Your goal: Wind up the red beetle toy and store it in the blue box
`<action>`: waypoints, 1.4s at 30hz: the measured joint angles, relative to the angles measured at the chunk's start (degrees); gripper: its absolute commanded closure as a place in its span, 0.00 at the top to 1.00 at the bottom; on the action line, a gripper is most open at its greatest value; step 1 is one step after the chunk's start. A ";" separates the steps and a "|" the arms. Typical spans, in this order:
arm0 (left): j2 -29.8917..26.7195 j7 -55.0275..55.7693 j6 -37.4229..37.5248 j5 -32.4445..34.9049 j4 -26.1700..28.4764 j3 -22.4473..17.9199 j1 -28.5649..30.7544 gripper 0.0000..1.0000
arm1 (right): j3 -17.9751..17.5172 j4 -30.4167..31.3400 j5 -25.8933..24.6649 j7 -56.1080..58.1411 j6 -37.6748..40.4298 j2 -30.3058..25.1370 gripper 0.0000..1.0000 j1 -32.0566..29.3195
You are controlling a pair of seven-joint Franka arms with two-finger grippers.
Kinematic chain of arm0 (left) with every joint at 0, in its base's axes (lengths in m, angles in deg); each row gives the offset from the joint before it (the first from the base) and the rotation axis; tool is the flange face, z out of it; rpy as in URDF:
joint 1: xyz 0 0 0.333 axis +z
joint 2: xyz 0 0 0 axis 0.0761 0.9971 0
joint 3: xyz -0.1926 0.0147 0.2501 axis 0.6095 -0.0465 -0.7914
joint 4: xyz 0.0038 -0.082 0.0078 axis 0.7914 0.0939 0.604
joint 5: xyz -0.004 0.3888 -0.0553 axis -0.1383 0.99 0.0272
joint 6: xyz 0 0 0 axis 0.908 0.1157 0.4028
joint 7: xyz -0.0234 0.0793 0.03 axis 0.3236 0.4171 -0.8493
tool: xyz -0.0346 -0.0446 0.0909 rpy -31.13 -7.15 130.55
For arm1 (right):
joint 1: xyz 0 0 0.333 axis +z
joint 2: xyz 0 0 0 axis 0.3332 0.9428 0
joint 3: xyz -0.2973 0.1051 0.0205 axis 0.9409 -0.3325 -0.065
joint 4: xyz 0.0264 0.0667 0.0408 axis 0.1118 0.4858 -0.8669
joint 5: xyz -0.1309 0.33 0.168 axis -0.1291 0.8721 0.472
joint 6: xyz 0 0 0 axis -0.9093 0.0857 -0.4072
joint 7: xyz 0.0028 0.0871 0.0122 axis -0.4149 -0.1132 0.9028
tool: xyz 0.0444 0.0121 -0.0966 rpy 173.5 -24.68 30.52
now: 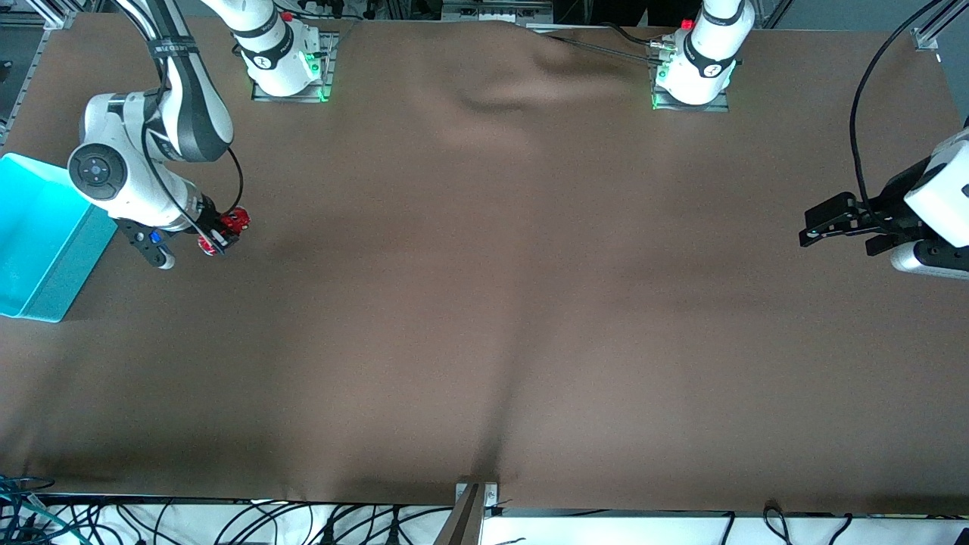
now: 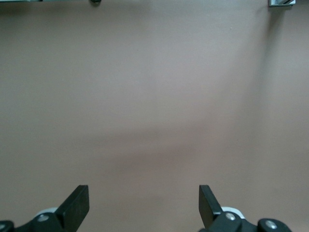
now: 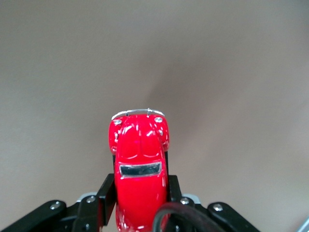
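Observation:
The red beetle toy [image 3: 140,164] is clamped between the two black fingers of my right gripper [image 1: 225,233], which is shut on its sides; its rounded nose points out past the fingertips and its dark window faces my right wrist camera. In the front view the toy [image 1: 236,220] hangs above the table, just beside the blue box [image 1: 30,250] at the right arm's end. My left gripper [image 1: 814,231] waits at the left arm's end, above the table. It is open, and its fingers [image 2: 79,205] stand wide apart over bare brown cloth with nothing between them.
A brown cloth [image 1: 500,288] with soft folds covers the whole table. The two arm bases [image 1: 284,64] [image 1: 696,72] stand along the edge farthest from the front camera. Cables hang below the nearest table edge.

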 measured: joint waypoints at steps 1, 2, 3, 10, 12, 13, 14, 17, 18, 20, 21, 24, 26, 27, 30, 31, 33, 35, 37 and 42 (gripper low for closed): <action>0.00 0.00 0.00 0.00 0.00 0.00 0.00 1.00 | 0.69 0.00 -0.01 1.60 0.01 -0.04 0.00 -0.12; 0.00 0.00 0.00 0.00 0.00 0.00 0.00 1.00 | 1.44 0.00 -0.02 3.23 0.01 -0.07 0.00 -0.21; 0.00 0.00 0.00 0.00 0.00 0.00 0.00 1.00 | 2.14 0.00 -0.02 4.66 0.01 -0.08 0.00 -0.28; 0.00 0.00 0.00 0.00 0.00 0.00 0.00 1.00 | 7.33 -0.02 -0.05 15.25 0.01 -0.08 0.00 -0.81; 0.00 0.00 0.00 0.00 0.00 0.00 0.00 1.00 | 8.76 -0.12 -0.06 18.29 0.01 -0.08 0.00 -0.84; 0.00 0.00 0.00 0.00 0.00 0.00 0.00 1.00 | 9.46 -0.19 -0.06 19.72 0.01 -0.08 0.00 -0.85; 0.00 0.00 0.00 0.00 0.00 0.00 0.00 1.00 | 10.20 -0.30 -0.06 21.19 0.01 -0.08 0.00 -0.88; 0.00 0.00 0.00 0.00 0.00 0.00 0.00 1.00 | 12.12 -0.67 -0.06 24.71 0.01 -0.08 0.00 -0.94; 0.00 0.00 0.00 0.00 0.00 0.00 0.00 1.00 | 12.64 -0.77 -0.07 25.75 0.01 -0.08 0.00 -0.95; 0.00 0.00 0.00 0.00 0.00 0.00 0.00 1.00 | 13.63 -0.95 -0.07 27.87 0.01 -0.08 0.00 -0.97; 0.00 0.00 0.00 0.00 0.00 0.00 0.00 1.00 | 14.30 -1.08 -0.07 29.34 0.01 -0.08 0.00 -1.01; 0.00 0.00 0.00 0.00 0.00 0.00 0.00 1.00 | 15.55 -1.35 -0.08 32.86 0.01 -0.07 0.00 -1.41; 0.00 0.00 0.00 0.00 0.00 0.00 0.00 1.00 | 16.49 -1.49 -0.08 35.23 -0.03 -0.07 0.00 -1.76; 0.00 0.00 0.00 0.00 0.00 0.00 0.00 1.00 | 16.99 -1.56 -0.08 36.21 -0.04 -0.06 0.00 -1.87; 0.00 0.00 0.00 0.00 0.00 0.00 0.00 1.00 | 18.67 -1.94 -0.08 39.60 -0.05 0.05 0.00 -2.26; 0.00 0.00 0.00 0.00 0.00 0.00 0.00 1.00 | 19.11 -2.11 -0.08 40.72 -0.05 0.13 0.00 -2.47; 0.00 0.00 0.00 0.00 0.00 0.00 0.00 1.00 | 19.64 -2.47 -0.08 42.69 -0.05 0.35 0.00 -3.16; 0.00 0.00 0.00 0.00 0.00 0.00 0.00 1.00 | 19.91 -2.91 -0.08 44.48 -0.07 0.67 0.00 -4.01; 0.00 0.00 0.00 0.00 0.00 0.00 0.00 1.00 | 20.02 -3.49 -0.08 46.52 -0.08 1.12 0.00 -4.97; 0.00 0.00 0.00 -0.02 0.00 0.00 0.00 1.00 | 20.31 -5.19 -0.07 51.21 -0.10 2.48 0.00 -6.96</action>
